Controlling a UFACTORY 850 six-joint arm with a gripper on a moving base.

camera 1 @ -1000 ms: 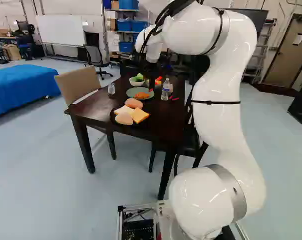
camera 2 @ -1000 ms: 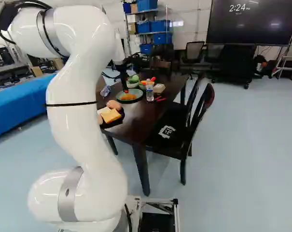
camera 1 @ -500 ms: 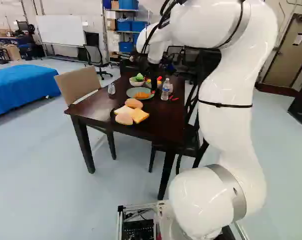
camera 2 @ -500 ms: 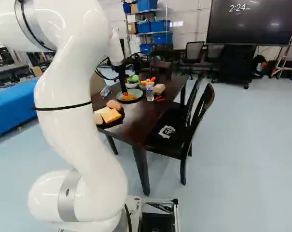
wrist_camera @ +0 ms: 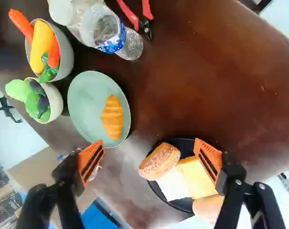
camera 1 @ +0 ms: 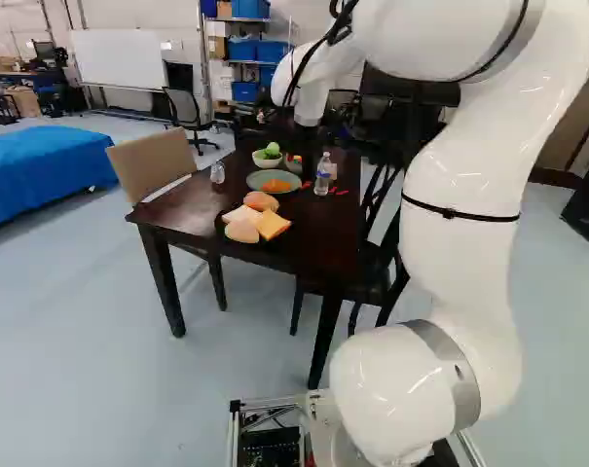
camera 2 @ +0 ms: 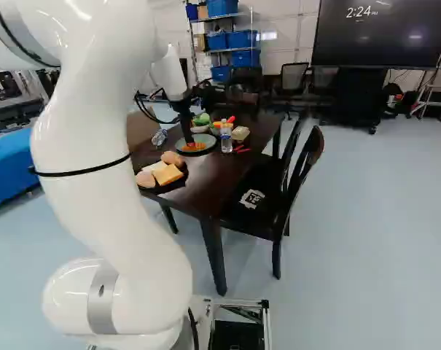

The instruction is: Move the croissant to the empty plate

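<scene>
Croissant (wrist_camera: 112, 117), one, plated

Location: green plate (wrist_camera: 84, 102) – at one o'clock from the dark plate (wrist_camera: 183, 146) in the left base view. Gripper (wrist_camera: 149, 145): spread wide, pinching nothing. Handling: probably light, fairly soft, crushable – grasp gently across its narrow middle.

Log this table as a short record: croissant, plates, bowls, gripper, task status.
Croissant: on the green plate
Green plate: holds only the croissant
Black plate: holds a seeded bun, a white slice and a yellow slice, among others
Bowls: two, both filled, beside the green plate
Gripper: open, nothing between its pads, above the table
Empty plate: none visible
Task status: croissant already moved to the green plate
</scene>
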